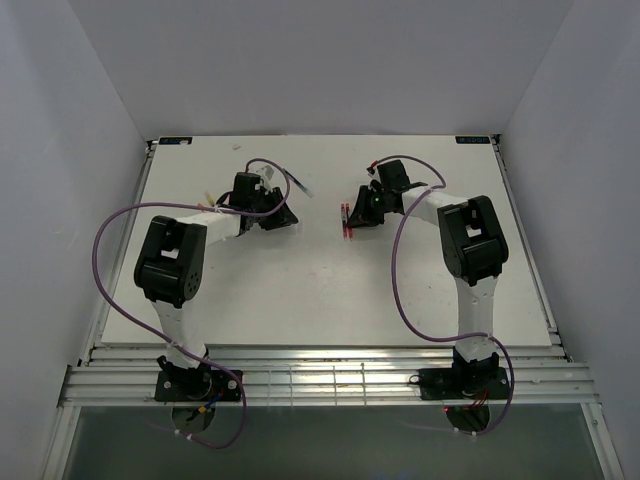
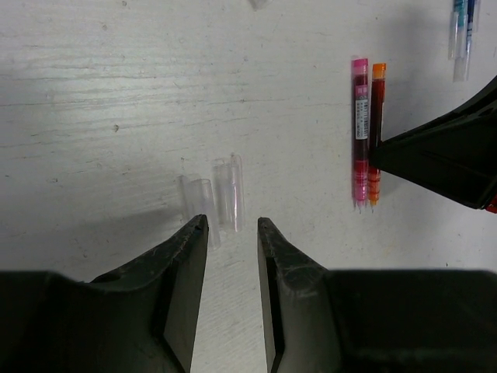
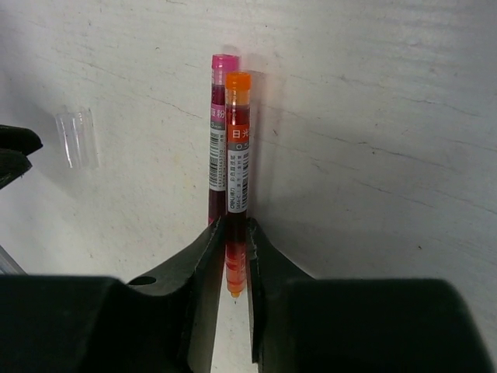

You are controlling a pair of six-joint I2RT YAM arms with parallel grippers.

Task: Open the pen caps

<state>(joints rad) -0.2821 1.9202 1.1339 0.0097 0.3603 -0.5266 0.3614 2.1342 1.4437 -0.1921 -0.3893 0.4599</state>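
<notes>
Left tool: spread, with nothing between its fingers.
Clear pen caps: loose on the bench, just ahead of the left tool's fingertips.
Right tool: pinching the orange pen near its pointed end.
Pink pen: flat on the bench, tight beside the orange one, just left of the right tool's fingers.
</notes>
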